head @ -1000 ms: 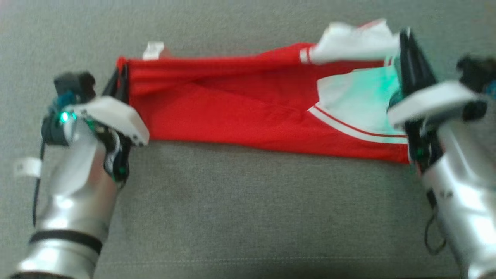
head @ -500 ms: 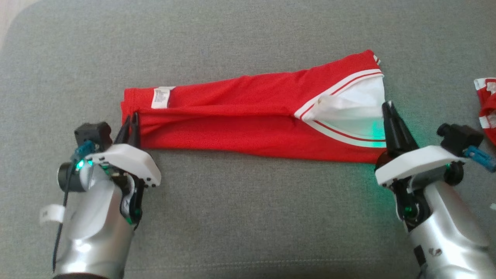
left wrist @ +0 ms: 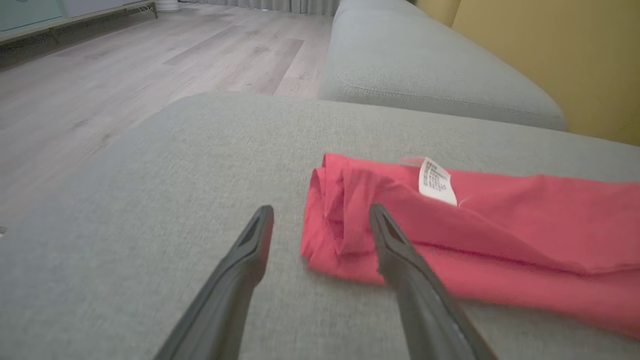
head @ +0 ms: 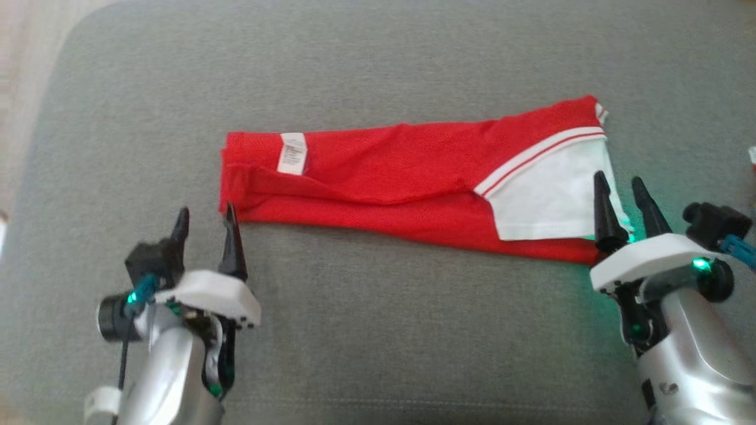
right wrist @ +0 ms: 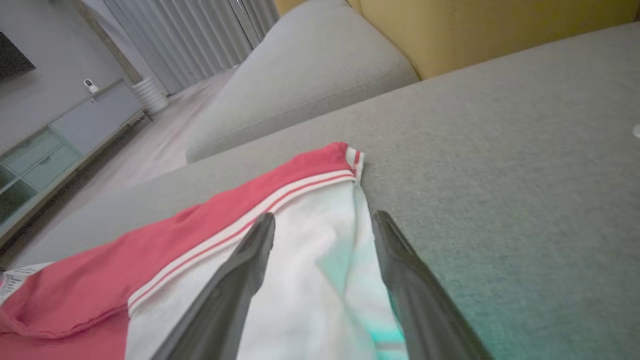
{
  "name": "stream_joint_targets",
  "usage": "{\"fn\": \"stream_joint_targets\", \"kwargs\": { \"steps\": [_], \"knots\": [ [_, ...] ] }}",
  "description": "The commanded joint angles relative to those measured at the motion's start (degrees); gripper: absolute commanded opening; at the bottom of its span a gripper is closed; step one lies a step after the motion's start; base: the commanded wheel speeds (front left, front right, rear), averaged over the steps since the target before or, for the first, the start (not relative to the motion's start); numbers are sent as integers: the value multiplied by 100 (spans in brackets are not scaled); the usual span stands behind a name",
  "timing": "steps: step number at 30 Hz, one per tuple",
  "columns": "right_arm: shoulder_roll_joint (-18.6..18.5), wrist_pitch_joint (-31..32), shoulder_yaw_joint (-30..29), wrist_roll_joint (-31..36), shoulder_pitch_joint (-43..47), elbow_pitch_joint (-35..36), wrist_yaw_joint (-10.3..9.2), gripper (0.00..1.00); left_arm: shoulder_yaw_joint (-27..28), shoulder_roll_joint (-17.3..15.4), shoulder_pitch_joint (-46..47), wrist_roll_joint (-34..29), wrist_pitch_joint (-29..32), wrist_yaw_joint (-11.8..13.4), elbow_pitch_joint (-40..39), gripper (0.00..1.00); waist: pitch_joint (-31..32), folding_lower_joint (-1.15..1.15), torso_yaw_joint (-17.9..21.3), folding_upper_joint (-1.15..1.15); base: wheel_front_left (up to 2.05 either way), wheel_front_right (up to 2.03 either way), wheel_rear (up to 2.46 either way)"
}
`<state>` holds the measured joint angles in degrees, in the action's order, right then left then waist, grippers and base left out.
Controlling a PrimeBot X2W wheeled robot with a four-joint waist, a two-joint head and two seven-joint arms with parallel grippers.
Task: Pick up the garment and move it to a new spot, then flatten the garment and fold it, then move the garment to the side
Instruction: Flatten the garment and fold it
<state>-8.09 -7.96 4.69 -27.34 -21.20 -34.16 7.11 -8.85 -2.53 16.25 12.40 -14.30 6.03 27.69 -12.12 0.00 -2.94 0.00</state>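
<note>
In the head view, the garment (head: 384,183) is laid as a long folded band across the middle of the cushion (head: 378,330). The left gripper (head: 206,209) is spread wide and empty at the garment's left end. The right gripper (head: 618,177) is likewise spread, with nothing held. In the left wrist view, a label (left wrist: 437,182) is seen on the red end. In the right wrist view, the white panel (right wrist: 310,280) is seen between the parted fingers.

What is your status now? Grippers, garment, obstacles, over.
Both open: left gripper by garment, right gripper over its white end. Garment folded long, flat on cushion. Nothing blocks it.
</note>
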Motion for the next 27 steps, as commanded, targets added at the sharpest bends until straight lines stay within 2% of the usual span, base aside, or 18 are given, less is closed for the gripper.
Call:
{"fn": "stream_joint_targets", "kwargs": {
  "steps": [1,12,18,19,20,22,23,24,26,27],
  "knots": [
    [-24,6,-20,157,-115,27,37,100,135,-53,-3,-31,-70,-5,-282,100,34,0,-178,0,0,0,0],
    [27,233,-679,767,-310,-1057,37,100,-275,-36,-425,398,-70,120,-703,100,-30,0,-649,0,0,0,0],
    [235,549,-277,477,-285,-1275,37,100,-359,-35,-431,459,-70,176,-764,100,-53,0,-670,0,0,0,0],
    [259,612,-164,397,-277,-1275,37,94,-370,-35,-426,466,-70,183,-763,100,-52,0,-663,0,0,0,0],
    [259,612,-164,397,-277,-1275,37,94,-370,-35,-426,466,-70,183,-763,100,-52,0,-663,0,0,0,0],
    [298,699,28,187,-258,-1234,37,84,-393,-35,-416,502,-70,171,-757,100,-43,0,-643,0,0,0,0],
    [305,731,135,111,-248,-1206,37,72,-402,-35,-414,503,-70,167,-755,100,-39,0,-634,0,0,0,0],
    [301,753,240,43,-237,-1176,37,45,-412,-35,-412,505,-70,171,-754,100,-38,0,-625,0,0,0,0],
    [282,752,380,-106,-217,-1131,37,0,-435,-35,-408,508,-70,167,-748,100,-25,0,-612,0,0,0,0],
    [264,721,425,-175,-210,-1111,37,0,-448,-35,-409,504,-70,161,-741,100,-16,0,-604,0,0,0,0]
  ]
}}
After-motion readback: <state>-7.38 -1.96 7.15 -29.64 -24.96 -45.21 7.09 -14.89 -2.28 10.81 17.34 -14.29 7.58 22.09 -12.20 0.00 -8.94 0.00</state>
